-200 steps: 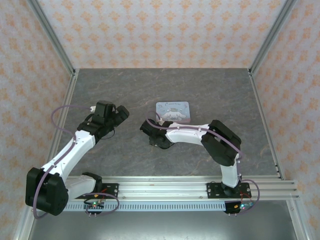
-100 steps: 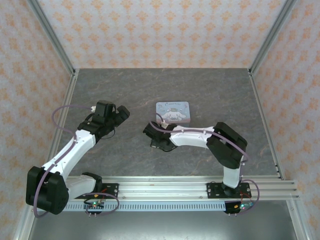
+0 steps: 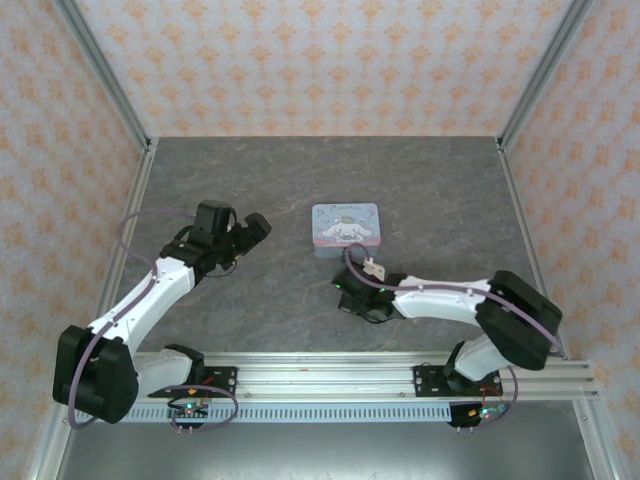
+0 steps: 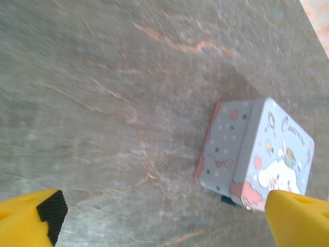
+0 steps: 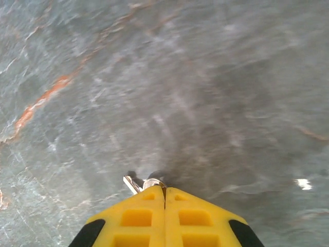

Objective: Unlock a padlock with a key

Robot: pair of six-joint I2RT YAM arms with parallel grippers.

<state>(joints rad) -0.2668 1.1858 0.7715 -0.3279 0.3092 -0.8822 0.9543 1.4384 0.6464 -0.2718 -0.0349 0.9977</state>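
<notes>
Left gripper (image 4: 164, 205): jaws spread wide, with the yellow fingers (image 4: 32, 220) seen at the two lower corners of the wrist view. The pastel tin (image 4: 255, 149) is found ahead and to the right of it, lying flat on the grey table (image 4: 103, 77). The padlock (image 4: 227, 200) is made out only as a small dark teal bit tucked against the tin edge nearest this gripper, just inside its right finger. No finer detail can be told.

Right gripper (image 5: 164, 189): fingers pressed together and clamped on the key (image 5: 135, 182). Its metal end is seen poking out past the tips, left of centre. This gripper is held low over the table, with the tin off to its side and close by.
</notes>
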